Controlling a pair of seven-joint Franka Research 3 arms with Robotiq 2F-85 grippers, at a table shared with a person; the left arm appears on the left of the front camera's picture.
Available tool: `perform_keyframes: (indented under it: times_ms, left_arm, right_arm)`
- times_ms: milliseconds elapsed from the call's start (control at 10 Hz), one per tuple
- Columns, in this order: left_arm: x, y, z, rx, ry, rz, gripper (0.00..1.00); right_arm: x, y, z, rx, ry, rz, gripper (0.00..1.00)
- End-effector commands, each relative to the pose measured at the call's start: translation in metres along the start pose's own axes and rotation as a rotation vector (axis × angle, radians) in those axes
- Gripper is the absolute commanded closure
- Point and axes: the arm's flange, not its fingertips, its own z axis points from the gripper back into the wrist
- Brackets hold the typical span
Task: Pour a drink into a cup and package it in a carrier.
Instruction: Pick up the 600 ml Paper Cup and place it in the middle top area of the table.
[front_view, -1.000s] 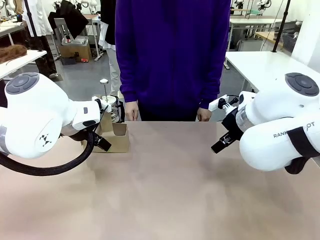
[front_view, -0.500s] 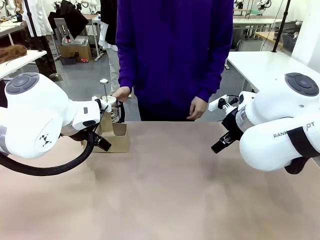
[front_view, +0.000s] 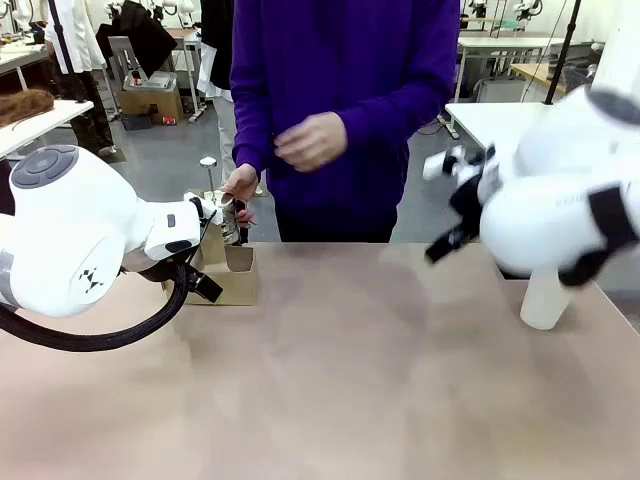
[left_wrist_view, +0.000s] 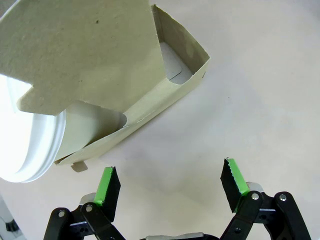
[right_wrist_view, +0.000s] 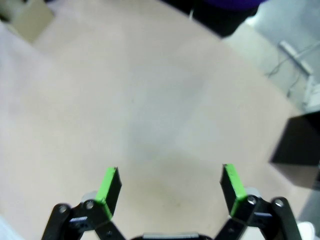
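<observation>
The brown cardboard carrier (front_view: 228, 272) stands at the table's far left, and its upright handle and one slot fill the upper left of the left wrist view (left_wrist_view: 150, 95). Just behind it is the glass press jug (front_view: 229, 222) with its plunger knob (front_view: 208, 162); a person's hand (front_view: 240, 185) is on the jug, and the drink inside is too hidden to make out. A white paper cup (front_view: 545, 296) stands on the table at the right, below my raised, blurred right arm. My left gripper (left_wrist_view: 170, 176) hangs open just short of the carrier. My right gripper (right_wrist_view: 170, 181) is open over bare table.
A white lidded cup stands in a slot of the carrier. A black box (right_wrist_view: 300, 150) sits at the right edge of the right wrist view. The person stands at the far side with the other hand (front_view: 312, 140) at chest height.
My right arm has swung upward, uncovering the white cup. The person's hand came up from the table edge onto the press jug, and the other hand rose to the chest. Left arm unmoved.
</observation>
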Motion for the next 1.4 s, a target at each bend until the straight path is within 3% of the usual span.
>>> perform_keyframes:
  times_ms: [0, 100, 300, 600, 700, 1000, 1300]
  left_arm:
    - [0.000, 0.000, 0.000, 0.000, 0.000, 0.000, 0.00]
    - [0.000, 0.000, 0.000, 0.000, 0.000, 0.000, 0.00]
    - [0.000, 0.000, 0.000, 0.000, 0.000, 0.000, 0.00]
    - [0.000, 0.000, 0.000, 0.000, 0.000, 0.000, 0.00]
    - [0.000, 0.000, 0.000, 0.000, 0.000, 0.000, 0.00]
    - [0.000, 0.000, 0.000, 0.000, 0.000, 0.000, 0.00]
    - [0.000, 0.000, 0.000, 0.000, 0.000, 0.000, 0.00]
  right_arm:
    - [0.051, -0.060, 0.041, 0.116, -0.019, 0.012, 0.00]
    - [0.055, -0.096, 0.063, 0.258, -0.047, 0.046, 0.00]
    - [0.034, -0.166, 0.094, 0.419, -0.194, 0.084, 0.00]
    - [-0.056, -0.245, 0.120, 0.564, -0.406, 0.136, 0.00]
    - [-0.092, -0.258, 0.117, 0.579, -0.476, 0.152, 0.00]
    - [-0.201, -0.274, 0.085, 0.606, -0.813, 0.147, 0.00]
    - [-0.248, -0.278, 0.046, 0.594, -0.955, 0.125, 0.00]
